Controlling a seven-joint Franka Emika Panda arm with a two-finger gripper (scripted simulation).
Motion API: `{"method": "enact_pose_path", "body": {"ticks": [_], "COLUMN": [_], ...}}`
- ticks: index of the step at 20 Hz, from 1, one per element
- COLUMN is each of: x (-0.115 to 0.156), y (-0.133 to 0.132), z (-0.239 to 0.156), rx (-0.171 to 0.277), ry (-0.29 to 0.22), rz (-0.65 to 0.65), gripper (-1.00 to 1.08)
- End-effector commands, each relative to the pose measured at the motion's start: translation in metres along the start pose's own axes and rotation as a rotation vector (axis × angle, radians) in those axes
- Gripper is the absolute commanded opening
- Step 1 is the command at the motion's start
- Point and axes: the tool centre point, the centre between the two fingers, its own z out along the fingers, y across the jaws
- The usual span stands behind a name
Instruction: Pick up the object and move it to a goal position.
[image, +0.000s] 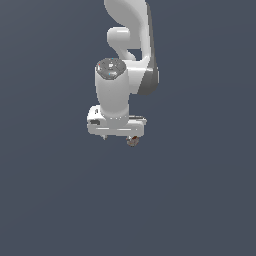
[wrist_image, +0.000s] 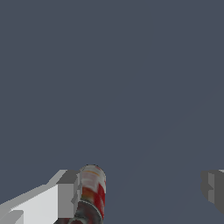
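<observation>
The object (image: 132, 141) is a tiny stubby item, dark red and tan, just under one end of the white gripper bar in the exterior view. In the wrist view it (wrist_image: 92, 192) looks like a small cylinder with red, white and tan markings. It lies below one finger (wrist_image: 65, 192). The other finger (wrist_image: 213, 186) is far from it, with a wide gap between. My gripper (image: 118, 137) (wrist_image: 140, 188) is open, and the object is below the jaws but off to one side. I cannot tell whether the object rests on the floor.
The white arm (image: 127, 45) rises from the hand toward the top of the exterior view. The ground around is a plain dark grey-blue surface (image: 200, 200) with nothing else on it in view.
</observation>
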Motion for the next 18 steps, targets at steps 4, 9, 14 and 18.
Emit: {"method": "enact_pose_path", "body": {"ticks": [4,9,14,18], "x": [-0.006,-0.02,-0.043,-0.064], "y": [-0.005,-0.017,-0.033,-0.047], "z": [0.004,0.011,0.023,0.033], "rx": [0.001,0.003,0.007,0.009], "ry": [0.0,-0.001,-0.003,-0.005], "rz": [0.02,0.063,0.131,0.192], "gripper": [1.0,1.0,1.0,1.0]}}
